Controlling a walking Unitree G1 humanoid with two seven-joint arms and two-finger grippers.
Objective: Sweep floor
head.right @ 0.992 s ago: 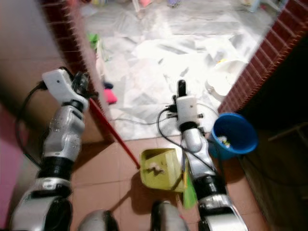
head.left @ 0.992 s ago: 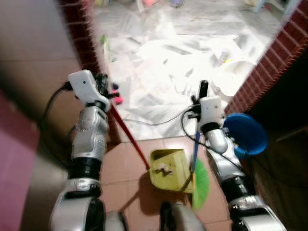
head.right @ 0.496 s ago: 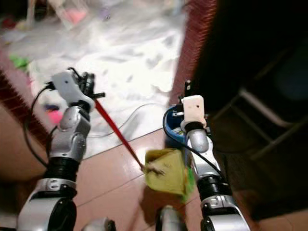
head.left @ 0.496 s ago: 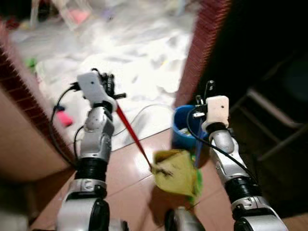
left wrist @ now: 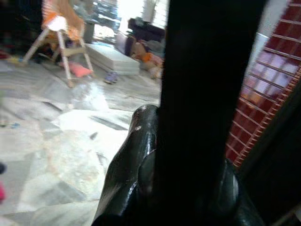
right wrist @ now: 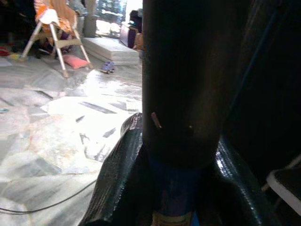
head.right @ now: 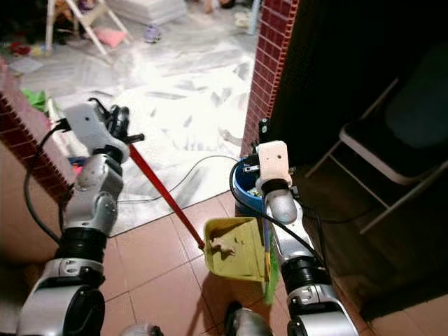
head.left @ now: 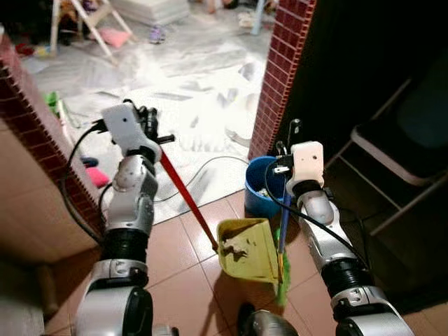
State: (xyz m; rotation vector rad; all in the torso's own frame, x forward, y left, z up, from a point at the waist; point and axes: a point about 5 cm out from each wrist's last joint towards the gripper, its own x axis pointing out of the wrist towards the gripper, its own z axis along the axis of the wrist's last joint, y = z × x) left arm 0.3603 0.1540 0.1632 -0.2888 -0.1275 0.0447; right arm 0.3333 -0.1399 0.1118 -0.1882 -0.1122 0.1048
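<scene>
The left hand (head.left: 150,126) is gripping the red-handled yellow plastic dustpan (head.left: 246,250) hanging over brown floor tiles (head.left: 178,280); the right hand (head.left: 290,140) is clasping the blue-handled green broom (head.left: 282,241) beside it, near a blue bucket (head.left: 259,189).

Daylight glare washes out the marble floor (head.left: 203,105) ahead of me; my right side past the brick pillar (head.left: 280,70) falls into deep shadow. Head views sharp; my wrist views dark, soft up close.
</scene>
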